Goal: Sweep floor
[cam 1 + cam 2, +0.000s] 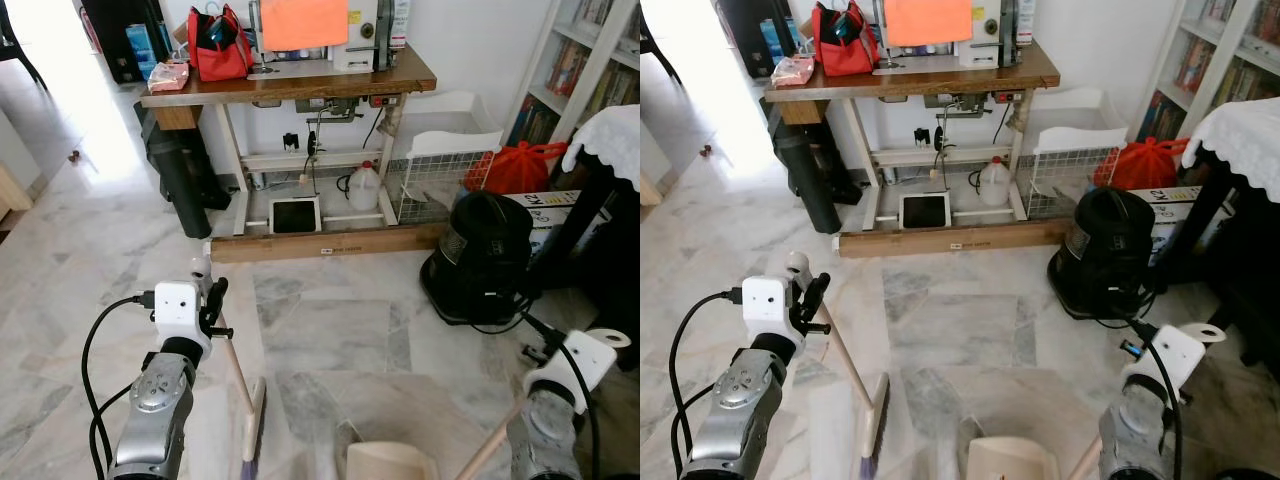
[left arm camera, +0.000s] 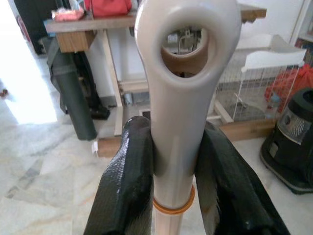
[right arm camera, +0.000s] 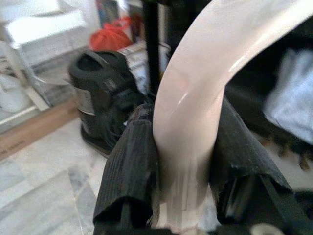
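My left gripper (image 2: 175, 131) is shut on the top end of the broom handle (image 2: 183, 98), a pale grey grip with a hanging hole. In the eye views that gripper (image 1: 210, 290) is at the lower left, and the wooden stick (image 1: 236, 365) slants down to the broom head (image 1: 252, 440) on the marble floor. My right gripper (image 3: 183, 117) is shut on the curved cream handle of the dustpan (image 3: 190, 122). The cream dustpan (image 1: 385, 462) rests on the floor at the bottom centre, and its wooden stick (image 1: 488, 448) rises toward my right arm (image 1: 580, 365).
A sewing-machine table (image 1: 290, 85) stands ahead with a wooden plank (image 1: 330, 242) at its foot. A black round appliance (image 1: 485, 255) with a cord sits to the right, near a wire basket (image 1: 440, 180), a bookshelf (image 1: 590, 60) and a cloth-covered table (image 1: 610, 140).
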Motion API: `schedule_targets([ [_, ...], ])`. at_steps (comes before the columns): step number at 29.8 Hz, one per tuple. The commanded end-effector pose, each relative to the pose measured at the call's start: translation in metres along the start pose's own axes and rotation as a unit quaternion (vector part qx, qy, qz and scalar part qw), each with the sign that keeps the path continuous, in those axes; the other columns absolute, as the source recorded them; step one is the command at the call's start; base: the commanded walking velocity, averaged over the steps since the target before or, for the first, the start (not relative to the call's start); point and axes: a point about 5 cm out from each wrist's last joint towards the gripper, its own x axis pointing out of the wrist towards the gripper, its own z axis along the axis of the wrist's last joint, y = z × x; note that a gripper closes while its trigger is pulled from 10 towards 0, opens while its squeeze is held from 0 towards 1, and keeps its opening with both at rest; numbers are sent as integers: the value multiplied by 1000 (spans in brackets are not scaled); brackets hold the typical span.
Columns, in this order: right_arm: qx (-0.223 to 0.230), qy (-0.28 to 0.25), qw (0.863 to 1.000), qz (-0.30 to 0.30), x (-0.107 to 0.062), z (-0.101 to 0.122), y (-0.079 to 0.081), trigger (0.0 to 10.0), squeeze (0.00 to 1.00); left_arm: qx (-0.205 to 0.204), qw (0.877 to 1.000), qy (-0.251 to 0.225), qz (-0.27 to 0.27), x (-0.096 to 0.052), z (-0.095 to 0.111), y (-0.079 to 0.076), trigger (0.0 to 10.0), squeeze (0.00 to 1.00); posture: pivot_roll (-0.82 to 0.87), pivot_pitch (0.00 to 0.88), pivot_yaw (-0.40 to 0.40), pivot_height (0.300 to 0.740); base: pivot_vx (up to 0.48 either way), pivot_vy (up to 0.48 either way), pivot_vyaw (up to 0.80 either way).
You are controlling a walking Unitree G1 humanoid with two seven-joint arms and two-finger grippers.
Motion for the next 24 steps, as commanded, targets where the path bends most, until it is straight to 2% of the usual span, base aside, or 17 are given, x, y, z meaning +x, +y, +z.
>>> schedule_targets([
  [1,-14,-15,1000,20,4,8,8,10000,0,2,1000,-20,-1,0,10,3,10000,0,12,0,48,740,0,0,0],
  [2,-32,-25,999,34,6,12,13,10000,0,3,1000,-20,-2,0,10,3,10000,0,20,0,50,740,0,0,0],
  [9,-61,-40,996,56,12,21,22,10000,0,3,1000,-20,-3,-1,13,2,10000,0,30,8,50,740,0,0,0],
  [21,-22,-61,996,59,15,32,28,10000,0,-3,999,-31,-7,6,21,-1,10000,0,50,34,51,740,0,0,0],
  [24,-19,-85,994,62,18,44,34,10000,0,-4,999,-32,-7,5,22,-2,10000,0,54,42,51,740,0,0,0],
])
